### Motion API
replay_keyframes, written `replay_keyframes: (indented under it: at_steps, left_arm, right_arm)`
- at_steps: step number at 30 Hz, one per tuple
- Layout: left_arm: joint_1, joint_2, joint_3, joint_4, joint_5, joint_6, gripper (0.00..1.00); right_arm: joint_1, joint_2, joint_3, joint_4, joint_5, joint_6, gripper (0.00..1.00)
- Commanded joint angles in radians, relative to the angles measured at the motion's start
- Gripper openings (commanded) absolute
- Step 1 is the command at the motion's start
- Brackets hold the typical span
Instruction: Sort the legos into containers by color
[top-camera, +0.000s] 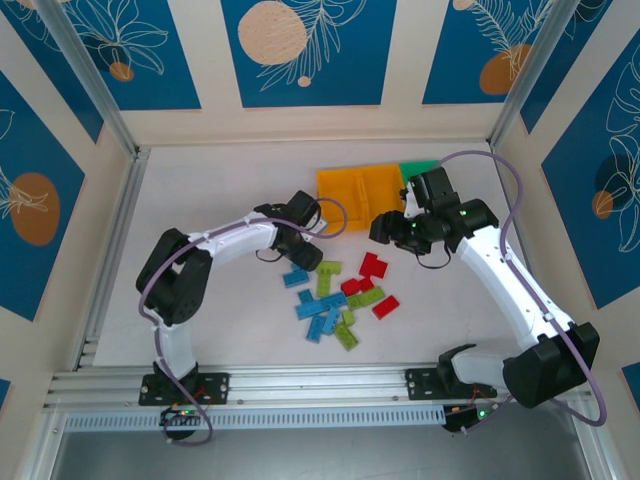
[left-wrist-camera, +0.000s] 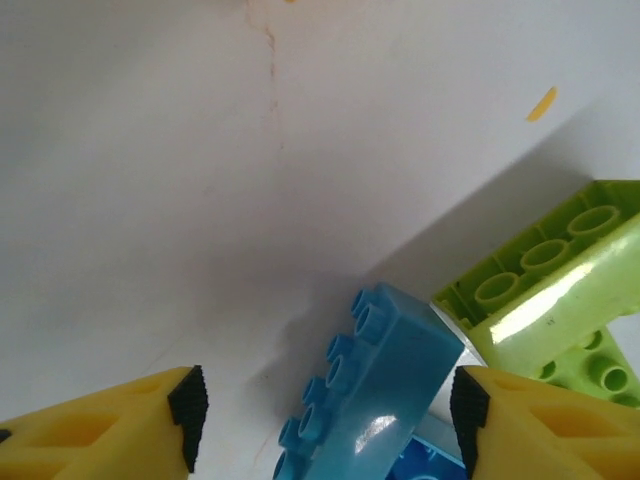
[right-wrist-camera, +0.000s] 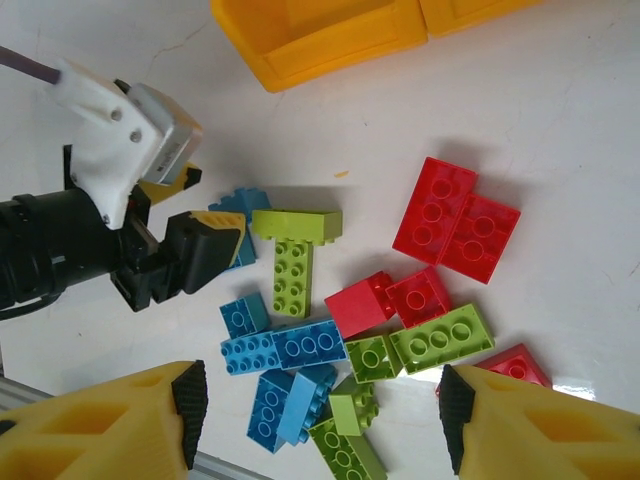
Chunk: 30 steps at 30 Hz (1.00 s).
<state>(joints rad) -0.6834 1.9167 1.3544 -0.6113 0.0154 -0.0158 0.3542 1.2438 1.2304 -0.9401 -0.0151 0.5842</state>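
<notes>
Picking a blue piece out of the pile is the step I judge to be in hand. The legos (top-camera: 340, 295) lie loose on the counter (top-camera: 220, 190) in a mixed cluster of blue, lime and red between my two arms. The containers (top-camera: 375, 185) sit in a row just beyond them, two orange-yellow bins (right-wrist-camera: 320, 40) and a green bin (top-camera: 420, 168) at the right end. With so many pieces out on the counter, I reckon the sort is at an early point. My left end effector (left-wrist-camera: 325, 405) is down at the left edge of the cluster with a blue brick (left-wrist-camera: 385, 390) lying below its open fingers. The brick meets neither pad, so it is not clamped yet. A lime brick (left-wrist-camera: 545, 290) leans close beside the blue one. My right end effector (right-wrist-camera: 320, 405) hangs above the pile, fingers apart and nothing between them, with red bricks (right-wrist-camera: 455, 220) below it. The next move, as I see it, calls for closing the fingers on the blue brick and lifting it straight up without dragging the lime neighbour. It then goes to whichever bin I assign to blue, and the right arm should keep off that path.
</notes>
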Motion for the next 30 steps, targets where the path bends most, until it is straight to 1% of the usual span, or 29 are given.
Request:
replay_keyframes:
  at_steps: [1,4,6,8,10,14,16,19,21,24,25,28,30]
  left_arm:
    - [0.01,0.026,0.024,-0.049,0.053,0.019,0.6]
    - [0.013,0.044,0.02,-0.049,0.059,0.015,0.57]
    - [0.015,0.056,0.012,-0.034,0.046,0.008,0.51]
    - [0.018,0.069,0.015,-0.03,0.041,0.006,0.49]
    - [0.019,0.073,0.016,-0.028,0.042,0.01,0.51]
    - [0.019,0.08,0.009,-0.024,0.06,0.016,0.62]
    - [0.018,0.077,0.004,-0.022,0.067,0.018,0.62]
    - [0.019,0.057,-0.012,-0.002,0.097,0.023,0.59]
    - [0.02,0.06,-0.011,-0.003,0.09,0.022,0.57]
    - [0.022,0.081,-0.003,-0.013,0.079,0.017,0.56]
    - [0.022,0.087,0.001,-0.019,0.083,0.017,0.57]
    - [0.021,0.093,0.002,-0.026,0.1,0.026,0.68]
    - [0.021,0.097,0.004,-0.038,0.093,0.036,0.69]
  right_arm:
    - [0.007,-0.006,-0.007,-0.019,-0.002,0.023,0.66]
    - [0.008,-0.006,-0.013,-0.016,-0.003,0.027,0.66]
    - [0.009,-0.006,-0.015,-0.015,-0.001,0.028,0.66]
    - [0.009,-0.004,-0.013,-0.014,-0.002,0.029,0.66]
    - [0.012,-0.003,-0.006,-0.016,-0.003,0.029,0.66]
    - [0.012,-0.002,-0.001,-0.015,-0.001,0.029,0.66]
    - [0.015,0.002,-0.001,-0.014,-0.001,0.03,0.66]
    - [0.018,0.006,-0.003,-0.014,-0.002,0.031,0.66]
    - [0.019,0.007,-0.003,-0.012,-0.003,0.033,0.66]
    - [0.02,0.006,0.001,-0.014,-0.002,0.031,0.66]
    - [0.021,0.005,0.002,-0.016,-0.002,0.031,0.66]
    - [0.022,0.003,0.003,-0.016,0.001,0.031,0.66]
    - [0.022,0.003,0.002,-0.015,0.0,0.031,0.66]
